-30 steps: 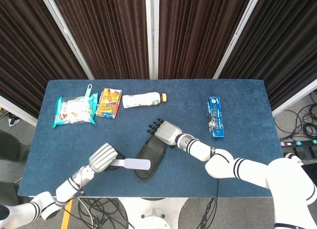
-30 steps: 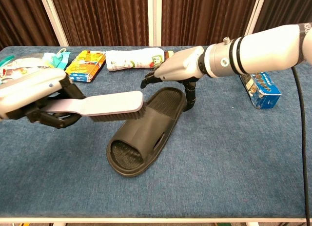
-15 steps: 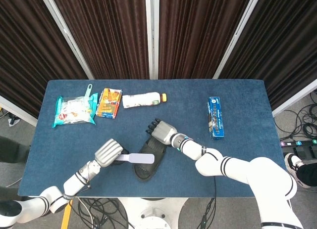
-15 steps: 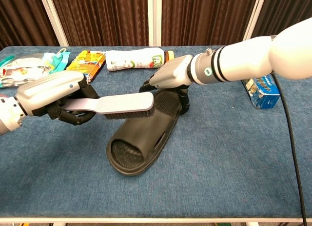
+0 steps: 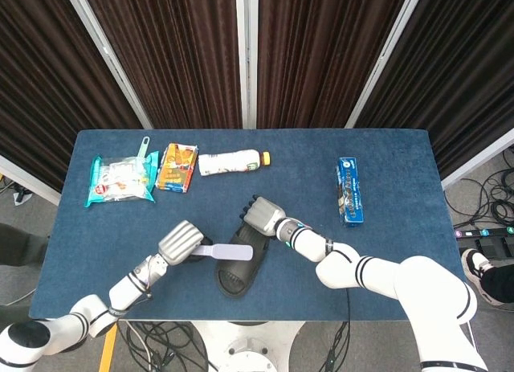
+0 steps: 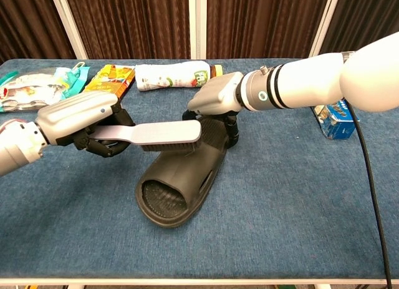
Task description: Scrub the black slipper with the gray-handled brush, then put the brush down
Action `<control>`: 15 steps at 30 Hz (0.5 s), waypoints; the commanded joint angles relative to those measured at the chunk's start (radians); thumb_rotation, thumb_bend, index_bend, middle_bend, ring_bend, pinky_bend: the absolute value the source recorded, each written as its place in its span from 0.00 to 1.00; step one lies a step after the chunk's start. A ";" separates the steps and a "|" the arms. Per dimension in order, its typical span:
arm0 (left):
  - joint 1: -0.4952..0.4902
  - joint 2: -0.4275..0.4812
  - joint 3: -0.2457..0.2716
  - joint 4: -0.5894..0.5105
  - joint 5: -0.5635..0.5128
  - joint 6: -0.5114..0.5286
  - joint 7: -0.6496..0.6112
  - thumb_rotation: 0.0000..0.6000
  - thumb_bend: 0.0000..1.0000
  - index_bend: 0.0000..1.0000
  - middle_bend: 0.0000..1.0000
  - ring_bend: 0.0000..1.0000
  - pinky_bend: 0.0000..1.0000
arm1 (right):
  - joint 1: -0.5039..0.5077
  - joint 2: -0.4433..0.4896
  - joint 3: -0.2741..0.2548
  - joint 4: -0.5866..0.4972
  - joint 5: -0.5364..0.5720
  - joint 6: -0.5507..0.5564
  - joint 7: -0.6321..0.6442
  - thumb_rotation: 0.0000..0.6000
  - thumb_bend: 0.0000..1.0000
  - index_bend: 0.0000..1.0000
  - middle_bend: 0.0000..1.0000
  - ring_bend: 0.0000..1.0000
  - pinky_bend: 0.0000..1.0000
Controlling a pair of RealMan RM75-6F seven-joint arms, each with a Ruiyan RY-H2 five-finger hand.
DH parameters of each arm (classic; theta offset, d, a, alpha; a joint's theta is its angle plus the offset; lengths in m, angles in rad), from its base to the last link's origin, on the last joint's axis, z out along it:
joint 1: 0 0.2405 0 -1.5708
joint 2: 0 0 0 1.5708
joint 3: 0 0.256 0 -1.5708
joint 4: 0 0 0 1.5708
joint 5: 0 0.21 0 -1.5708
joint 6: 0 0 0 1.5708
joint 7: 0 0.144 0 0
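The black slipper [image 6: 181, 176] [image 5: 236, 269] lies toe-near on the blue table, slightly left of centre. My left hand [image 6: 81, 123] [image 5: 181, 241] grips the gray handle of the brush [image 6: 163, 135] [image 5: 231, 252], whose bristle head lies across the slipper's upper. My right hand [image 6: 215, 100] [image 5: 261, 215] rests on the slipper's heel end, fingers curled down over its far rim and holding it in place.
Along the far edge lie a snack bag [image 5: 120, 179], an orange carton [image 5: 178, 167] and a white bottle [image 5: 231, 162]. A blue box [image 5: 348, 190] sits at the right. The table's front edge [image 6: 199, 279] runs close below the slipper.
My left hand has carried the brush rightward and further onto the slipper. My right hand has shifted lower onto the heel end.
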 commanded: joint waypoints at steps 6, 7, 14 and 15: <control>-0.008 -0.076 0.053 0.148 0.017 -0.032 -0.020 1.00 0.61 1.00 1.00 1.00 1.00 | 0.001 0.011 -0.005 -0.016 0.011 0.012 0.001 1.00 0.17 0.57 0.42 0.19 0.17; -0.008 -0.077 0.063 0.152 0.023 -0.029 -0.027 1.00 0.61 1.00 1.00 1.00 1.00 | 0.001 0.011 -0.006 -0.016 0.013 0.013 0.001 1.00 0.17 0.57 0.42 0.19 0.17; 0.002 -0.037 0.131 0.091 0.088 0.043 -0.016 1.00 0.61 1.00 1.00 1.00 1.00 | 0.003 0.003 -0.010 -0.007 0.021 0.020 -0.002 1.00 0.17 0.57 0.42 0.19 0.15; 0.003 -0.029 0.135 0.072 0.092 0.054 -0.016 1.00 0.61 1.00 1.00 1.00 1.00 | 0.004 0.002 -0.011 -0.006 0.021 0.020 -0.002 1.00 0.17 0.57 0.42 0.19 0.15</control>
